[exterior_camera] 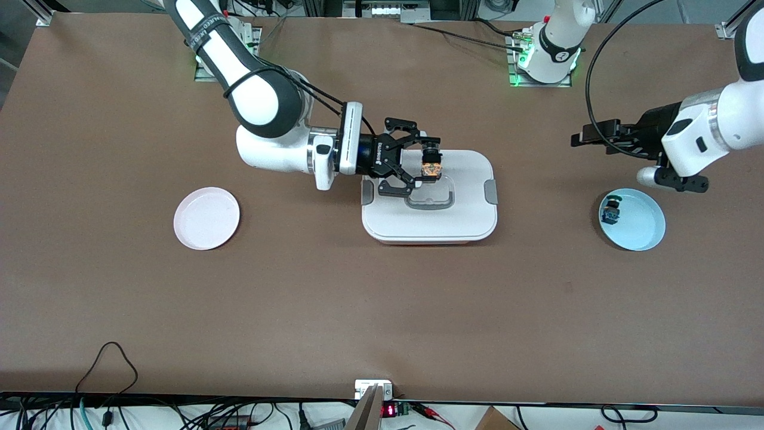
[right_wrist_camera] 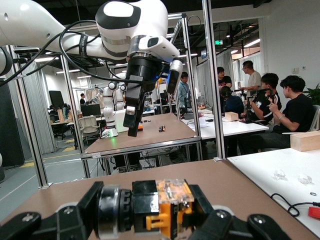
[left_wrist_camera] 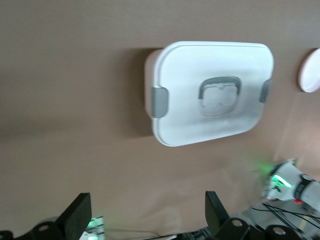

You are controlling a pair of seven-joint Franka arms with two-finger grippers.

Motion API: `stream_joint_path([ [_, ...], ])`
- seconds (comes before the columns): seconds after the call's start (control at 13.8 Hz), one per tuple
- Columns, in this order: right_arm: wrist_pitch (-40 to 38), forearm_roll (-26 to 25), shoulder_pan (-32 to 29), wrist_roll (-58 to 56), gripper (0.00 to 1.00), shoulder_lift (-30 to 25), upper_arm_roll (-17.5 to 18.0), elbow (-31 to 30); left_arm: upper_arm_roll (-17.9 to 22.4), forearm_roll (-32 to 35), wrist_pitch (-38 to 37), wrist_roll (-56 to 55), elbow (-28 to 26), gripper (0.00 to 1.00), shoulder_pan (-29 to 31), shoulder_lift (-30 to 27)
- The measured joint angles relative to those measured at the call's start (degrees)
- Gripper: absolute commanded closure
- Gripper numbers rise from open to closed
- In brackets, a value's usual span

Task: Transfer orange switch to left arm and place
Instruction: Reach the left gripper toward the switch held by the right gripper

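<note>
My right gripper is shut on the orange switch and holds it in the air over the white box, above the recessed handle. In the right wrist view the switch sits crosswise between the fingers of the right gripper. My left gripper is open and empty, in the air toward the left arm's end of the table, near the blue plate. In the left wrist view its fingers stand wide apart, with the box in sight. The left gripper also shows in the right wrist view.
A small black switch with blue-green parts lies in the blue plate. A pink plate sits toward the right arm's end of the table and shows in the left wrist view. The box stands mid-table between the plates.
</note>
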Motion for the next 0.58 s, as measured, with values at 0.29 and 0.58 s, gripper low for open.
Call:
stream_joint_path([
  [0.29,0.66,0.00,0.47,0.00,1.00,0.35,-0.03,1.00,-0.01,-16.90,-1.31,1.96,-0.21,0.00,0.98,2.57],
  [0.58,0.78,0.00,0.47,-0.03,1.00,0.41,-0.09,1.21,-0.07,-34.35,-0.99,9.68,-2.95,0.00,1.10,5.66],
])
